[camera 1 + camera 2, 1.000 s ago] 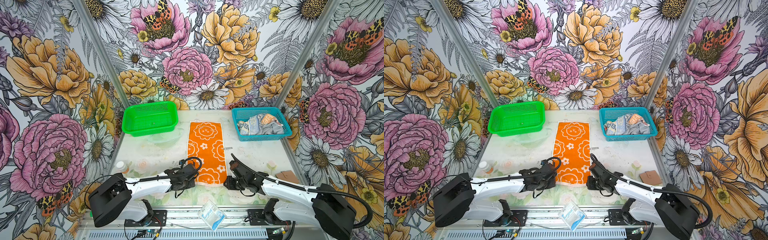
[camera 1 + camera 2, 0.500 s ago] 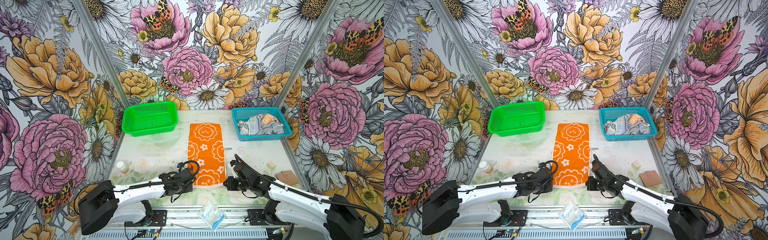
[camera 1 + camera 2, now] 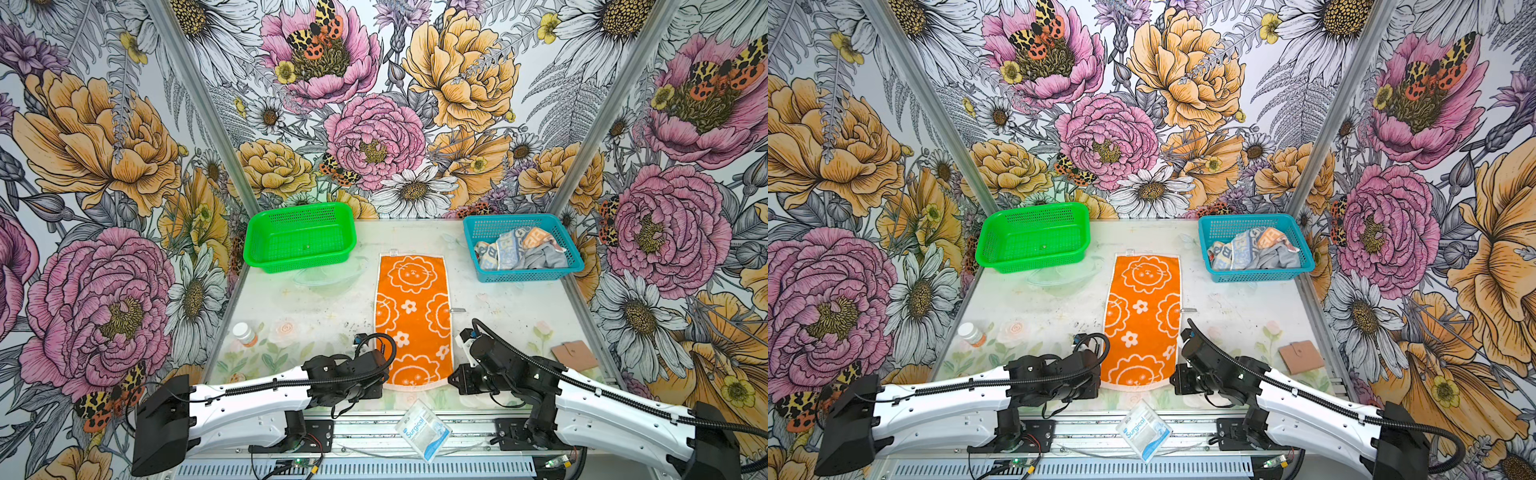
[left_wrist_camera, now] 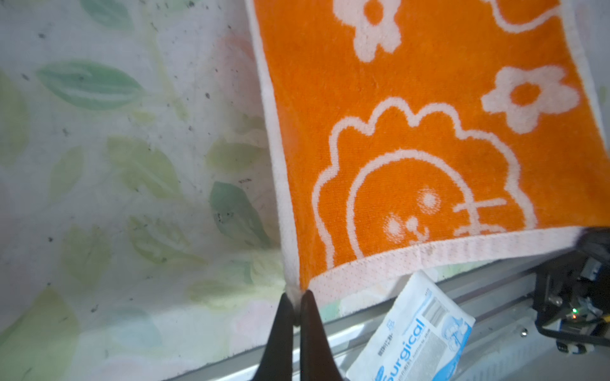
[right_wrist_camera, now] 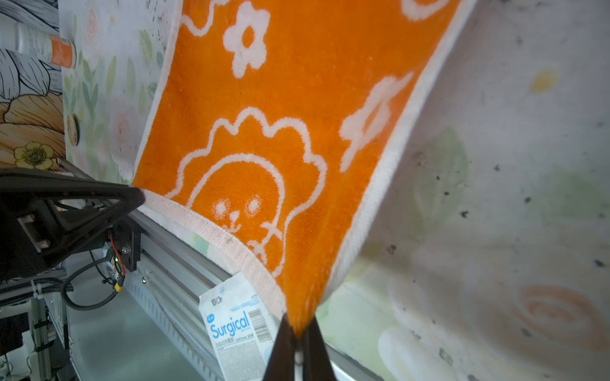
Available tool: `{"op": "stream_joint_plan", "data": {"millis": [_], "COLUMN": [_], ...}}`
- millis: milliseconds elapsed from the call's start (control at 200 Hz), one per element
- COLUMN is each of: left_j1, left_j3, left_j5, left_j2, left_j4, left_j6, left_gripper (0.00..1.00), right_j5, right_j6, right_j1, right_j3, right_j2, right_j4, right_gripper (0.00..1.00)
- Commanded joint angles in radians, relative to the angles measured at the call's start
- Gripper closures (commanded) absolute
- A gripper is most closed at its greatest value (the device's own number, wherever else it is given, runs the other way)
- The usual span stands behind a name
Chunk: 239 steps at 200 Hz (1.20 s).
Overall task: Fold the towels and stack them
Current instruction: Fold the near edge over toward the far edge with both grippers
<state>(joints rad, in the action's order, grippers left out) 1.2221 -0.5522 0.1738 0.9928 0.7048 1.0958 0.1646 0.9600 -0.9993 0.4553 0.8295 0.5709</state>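
1. Two near corners in hand: pinches the left one of the orange towel (image 3: 413, 320) with the left gripper (image 4: 296, 298), jaws narrowed to a sliver on the white hem.
2. Pinches the right corner likewise with the right gripper (image 5: 298, 326), jaws just as tight on the cloth. That edge seems raised a little off the table (image 3: 316, 307).
3. Holds the towel flat and lengthwise in the centre of both top views, far end towards the back wall. Probably sets up carrying the near end over to the far end in one even fold.
4. Calls for both corners to rise together; otherwise risks a skewed crease.
5. Leaves the lettered towel (image 3: 505, 249) and the grey towel (image 3: 548, 259) crumpled in the blue basket (image 3: 525, 276), right of centre in the frame, not yet folded.
6. Leaves the green basket (image 3: 299, 264), left of centre, with nothing inside, likely meant for the stack.
7. Stays apart from the surgical packet (image 3: 423, 430) on the rail, low in the frame.
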Motion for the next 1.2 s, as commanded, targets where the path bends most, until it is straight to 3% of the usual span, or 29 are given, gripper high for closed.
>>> {"op": "stream_joint_plan", "data": {"millis": [0,115,210,445,801,1191], "left_j1": [0.049,0.035,-0.037,-0.332,-0.637,-0.777], "left_j3": [-0.061,-0.105,-0.155,-0.163,-0.471,-0.789], "left_j5": [0.087,0.141,0.155,-0.064,-0.213,-0.303], "left_j2": [-0.053,-0.080,-0.070,-0.002,0.405,0.778], "left_j4": [0.080,0.078,0.062,-0.193,-0.316,-0.317], "left_j6": [0.058,-0.002,-0.101,-0.321,-0.575,-0.652], "left_gripper": [1.00,1.00,1.00,1.00,1.00,1.00], "right_j5": [-0.072,-0.142,-0.174,-0.208,-0.088,0.076], "right_j6": [0.041,-0.020,-0.086,-0.293,-0.553,-0.681], "right_j1": [-0.052,-0.044,0.005,0.197,0.498,0.681], "right_j3": [0.076,0.152,0.215,0.371,0.586,0.840], "right_j2": [-0.027,-0.006,0.053,0.214,0.528,0.888], "right_j4": [0.050,0.052,0.050,0.047,-0.031,-0.098], "right_gripper": [1.00,1.00,1.00,1.00,1.00,1.00]}}
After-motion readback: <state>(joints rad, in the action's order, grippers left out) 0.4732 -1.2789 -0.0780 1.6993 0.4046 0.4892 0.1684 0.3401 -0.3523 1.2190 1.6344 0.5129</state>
